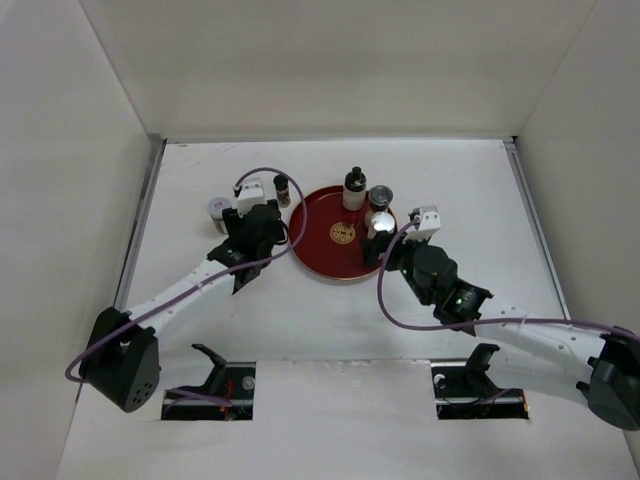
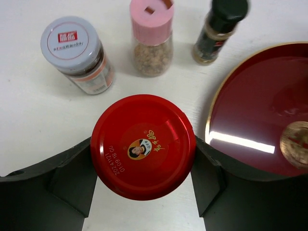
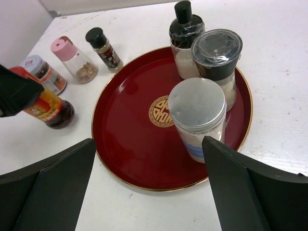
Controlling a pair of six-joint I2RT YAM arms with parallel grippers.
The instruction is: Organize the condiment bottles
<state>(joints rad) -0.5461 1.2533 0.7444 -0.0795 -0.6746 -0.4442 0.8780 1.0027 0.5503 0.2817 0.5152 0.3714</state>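
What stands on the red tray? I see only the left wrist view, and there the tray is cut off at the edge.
Observer: Three bottles stand on the tray: a silver-capped jar, a clear-capped grinder and a tall black-capped bottle.
Operator: And the right pincer, where is it?
Observer: The right pincer is open and faces the silver-capped jar. I see no contact.
Operator: I see only the lid of the red-capped jar. What is in it?
Observer: From the side it shows a red and yellow label over dark contents.
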